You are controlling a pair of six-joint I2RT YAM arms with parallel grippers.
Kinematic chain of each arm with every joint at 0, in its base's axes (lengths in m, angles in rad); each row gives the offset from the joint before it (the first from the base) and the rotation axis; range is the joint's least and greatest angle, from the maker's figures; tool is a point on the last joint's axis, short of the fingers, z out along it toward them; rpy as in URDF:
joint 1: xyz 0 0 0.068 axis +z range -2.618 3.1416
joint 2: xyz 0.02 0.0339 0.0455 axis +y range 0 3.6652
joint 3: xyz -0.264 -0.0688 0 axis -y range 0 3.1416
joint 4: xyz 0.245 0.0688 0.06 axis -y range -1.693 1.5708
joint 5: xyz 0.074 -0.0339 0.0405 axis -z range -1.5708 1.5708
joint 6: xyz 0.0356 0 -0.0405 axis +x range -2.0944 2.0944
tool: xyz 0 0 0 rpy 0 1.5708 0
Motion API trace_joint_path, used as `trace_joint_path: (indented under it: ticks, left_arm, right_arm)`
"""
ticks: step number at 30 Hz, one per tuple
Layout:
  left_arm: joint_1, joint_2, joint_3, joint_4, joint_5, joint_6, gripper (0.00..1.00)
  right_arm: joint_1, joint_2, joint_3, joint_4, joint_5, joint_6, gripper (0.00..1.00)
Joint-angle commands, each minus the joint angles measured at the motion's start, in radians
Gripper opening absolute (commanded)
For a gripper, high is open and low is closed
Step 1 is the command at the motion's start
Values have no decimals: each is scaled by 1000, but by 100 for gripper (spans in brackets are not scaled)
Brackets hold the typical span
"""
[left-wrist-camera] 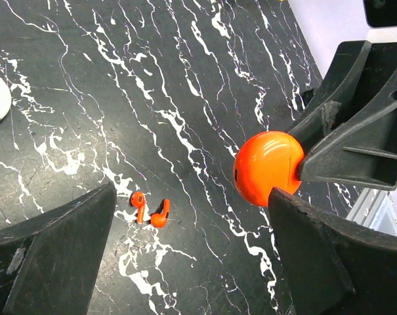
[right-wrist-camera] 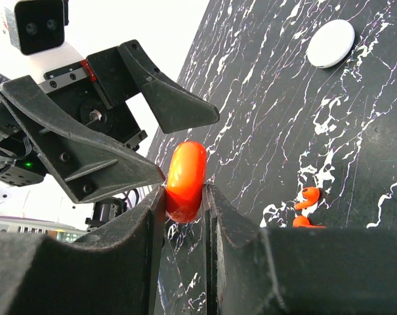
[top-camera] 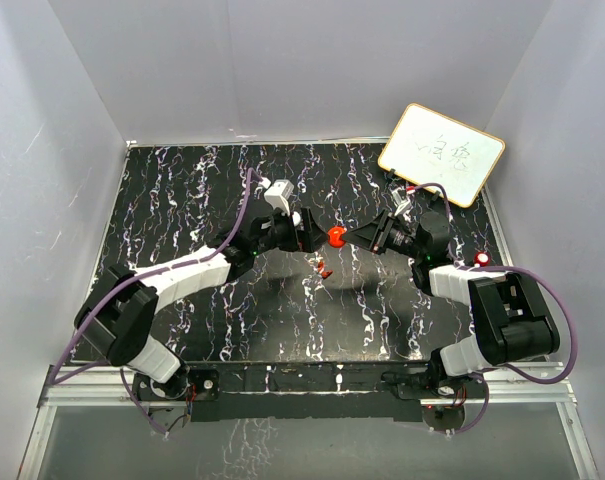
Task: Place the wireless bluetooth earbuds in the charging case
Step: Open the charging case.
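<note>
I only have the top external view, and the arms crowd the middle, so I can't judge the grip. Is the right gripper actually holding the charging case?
Observer: Yes. The right wrist view shows the right gripper pinching the charging case edge-on between both fingers.
Operator: And the left?
Observer: The left gripper is open, fingers spread wide beside the case.
Operator: Earbuds?
Observer: The earbuds lie as two separate pieces, side by side on the table.
</note>
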Motion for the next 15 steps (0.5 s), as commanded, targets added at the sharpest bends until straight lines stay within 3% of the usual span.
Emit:
trace_joint_path:
  ticks: [1, 15]
  left_arm:
    - [-5, 4, 14, 12, -2, 5, 99]
    - [-4, 43, 24, 27, -15, 3, 99]
  right_arm:
    - [-9, -4, 16, 81, -19, 12, 0]
    - [-11, -6, 5, 110, -43, 36, 0]
